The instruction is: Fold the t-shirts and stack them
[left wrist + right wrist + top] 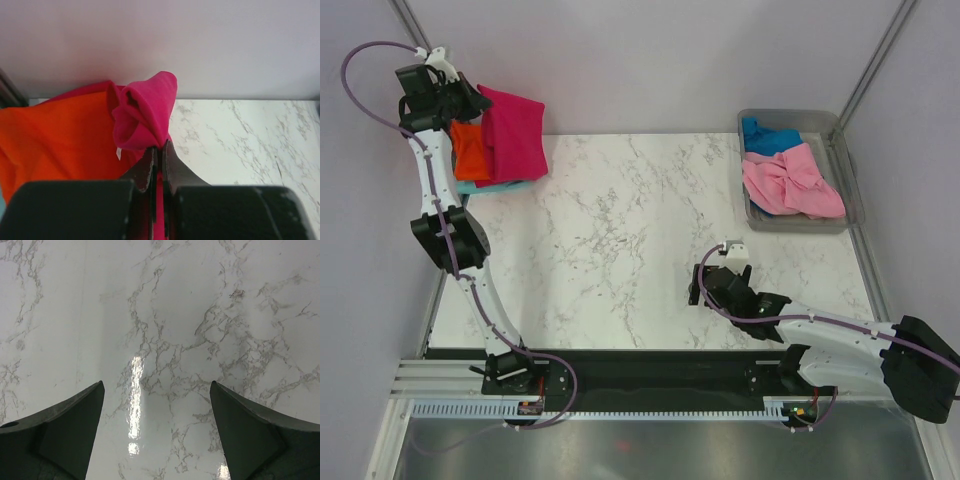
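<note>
At the far left corner of the marble table (pixel 620 230), the left gripper (pixel 468 100) is seen clamped tight on a bunched fold of the crimson-pink t-shirt (pixel 512 135). From overhead, the shirt is spread partly over the orange t-shirt (pixel 470 150), and a strip of teal t-shirt (pixel 480 187) is shown at the bottom of the pile. That teal layer is reduced to a sliver at the frame's left edge in the left wrist view. There the left gripper (pixel 157 150) is shown with its fingers pressed together and crimson-pink cloth (pixel 145 115) puckered just beyond the tips, the orange shirt (pixel 60 145) lying beside it to the left. Whether the crimson-pink shirt is raised clear of the pile cannot be told from either view. Only the overhead camera takes in the grey tub (pixel 850 180) at the far right, in which the light pink t-shirt (pixel 790 180) is heaped in front of the blue t-shirt (pixel 765 137). The right gripper (pixel 703 285) is held low over the near right part of the table, well apart from all the shirts. In its own wrist view the right gripper (pixel 157 390) is shown spread wide, with nothing but veined marble (pixel 160 315) between the fingers.
</note>
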